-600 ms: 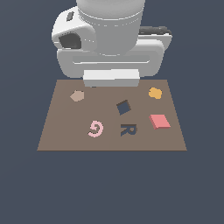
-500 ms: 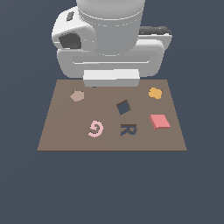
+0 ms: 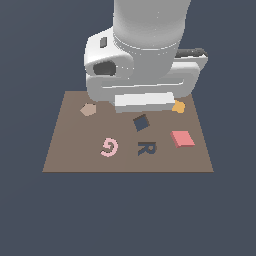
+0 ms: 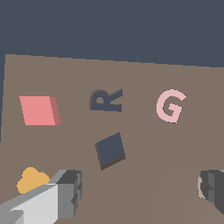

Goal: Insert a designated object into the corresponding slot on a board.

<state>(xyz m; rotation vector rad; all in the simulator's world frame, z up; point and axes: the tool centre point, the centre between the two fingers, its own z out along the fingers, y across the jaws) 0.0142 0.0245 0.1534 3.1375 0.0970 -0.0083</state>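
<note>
The salmon-red square tile lies flat on the brown board, near the edge at the exterior view's right. The dark navy diamond slot sits mid-board, empty. My gripper hangs above the board with its jaws wide apart and nothing between them. One finger shows beside the orange piece, the other at the opposite edge of the wrist view. The slot lies between and ahead of the fingers. In the exterior view the arm's body hides the fingers.
On the board are a dark R-shaped cutout, a pink G, an orange lobed piece and a tan pentagon. Dark floor surrounds the board.
The arm has shifted toward the exterior view's right and come lower over the board's far part. The tile and other pieces have not moved.
</note>
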